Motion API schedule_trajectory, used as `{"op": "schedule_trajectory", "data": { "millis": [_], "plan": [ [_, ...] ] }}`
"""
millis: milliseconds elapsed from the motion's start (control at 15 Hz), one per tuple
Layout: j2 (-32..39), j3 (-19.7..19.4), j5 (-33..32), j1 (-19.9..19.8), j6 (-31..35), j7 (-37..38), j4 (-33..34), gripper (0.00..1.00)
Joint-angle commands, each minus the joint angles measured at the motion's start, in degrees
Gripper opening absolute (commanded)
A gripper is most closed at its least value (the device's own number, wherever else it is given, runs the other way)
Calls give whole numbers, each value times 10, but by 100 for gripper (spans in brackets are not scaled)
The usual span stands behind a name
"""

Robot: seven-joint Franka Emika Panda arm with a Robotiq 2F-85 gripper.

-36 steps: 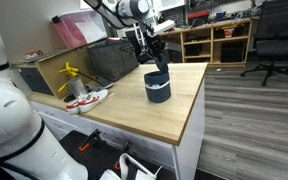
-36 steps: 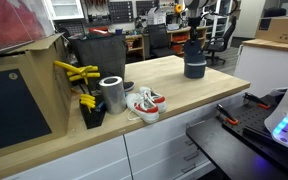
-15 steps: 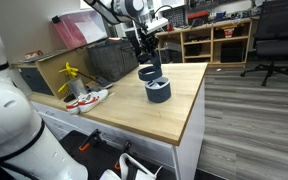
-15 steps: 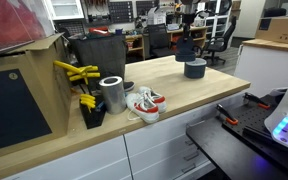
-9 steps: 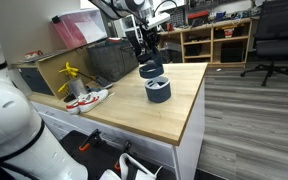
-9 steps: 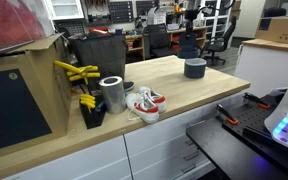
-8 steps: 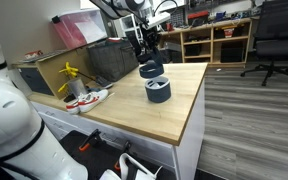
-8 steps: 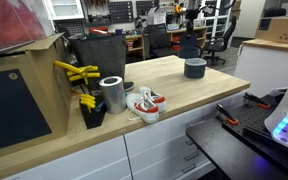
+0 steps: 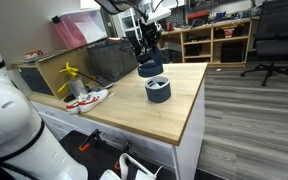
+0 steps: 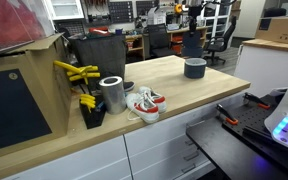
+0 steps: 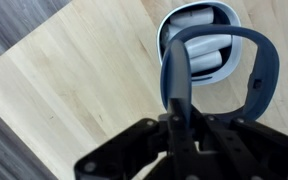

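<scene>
The gripper [image 11: 176, 112] is clenched on the upright flap of a dark blue ring [image 11: 265, 72]; one finger is on each side of the flap. The ring hangs in the air from the gripper, clear of the wooden table [image 11: 74, 80]. Through the ring, in the wrist view, a dark cup [image 11: 204, 50] with a white inside stands on the table, directly below the gripper but a little to the side of it.

In both exterior views the ring [image 9: 150, 70] [image 10: 191, 44] is just above the cup [image 9: 158, 89] [image 10: 195, 68] and does not touch it. Well apart from the gripper, on the table, lie a pair of shoes [image 10: 144, 103] and a metal can [image 10: 112, 94].
</scene>
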Motion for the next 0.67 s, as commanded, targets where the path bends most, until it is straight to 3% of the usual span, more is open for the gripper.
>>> {"op": "schedule_trajectory", "data": {
  "millis": [0,267,333,467,600],
  "plan": [
    [-23,-7,9,-1,-29,-35,-4,2],
    [-26,-14,11,-2,-33,-42,-3,2],
    [-27,-16,13,-3,-33,-39,-2,32],
    [-29,-19,22,-3,-30,-27,-2,40],
    [-29,-19,38,1,-34,1,3,56]
  ]
}}
